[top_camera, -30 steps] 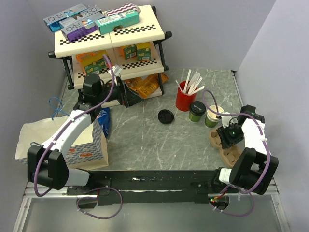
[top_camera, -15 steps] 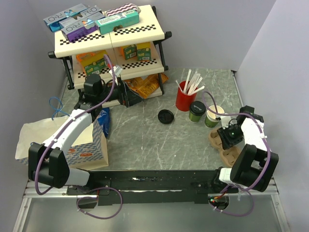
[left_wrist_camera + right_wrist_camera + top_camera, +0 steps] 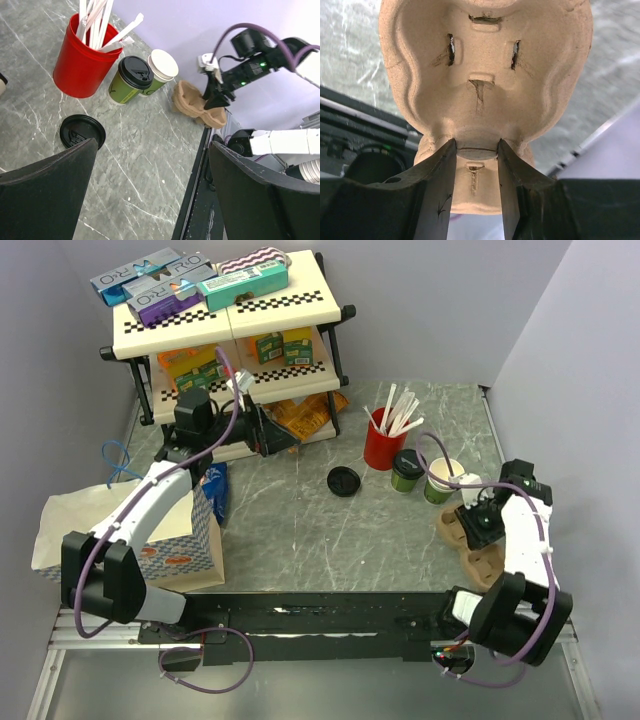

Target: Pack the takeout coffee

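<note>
The takeout coffee (image 3: pixel 406 470), a small green cup with a black lid on it, stands beside the red cup of white sticks (image 3: pixel 381 446). It also shows in the left wrist view (image 3: pixel 131 79). Its twin green cup with a white top (image 3: pixel 443 480) stands just to its right. A loose black lid (image 3: pixel 343 481) lies on the table, also in the left wrist view (image 3: pixel 82 131). My right gripper (image 3: pixel 479 522) (image 3: pixel 477 150) is shut on the middle ridge of a brown pulp cup carrier (image 3: pixel 461 538) (image 3: pixel 485 65). My left gripper (image 3: pixel 268 432) (image 3: pixel 155 192) is open and empty, by the shelf.
A white paper takeout bag (image 3: pixel 165 540) stands at the left front. A three-tier shelf (image 3: pixel 230 330) with boxes and snack packs fills the back left. A blue packet (image 3: pixel 215 486) and an orange packet (image 3: pixel 300 416) lie near it. The walls are close on both sides.
My right arm has shifted slightly to the right and changed posture, now gripping the carrier. My left gripper has edged a little toward the shelf.
</note>
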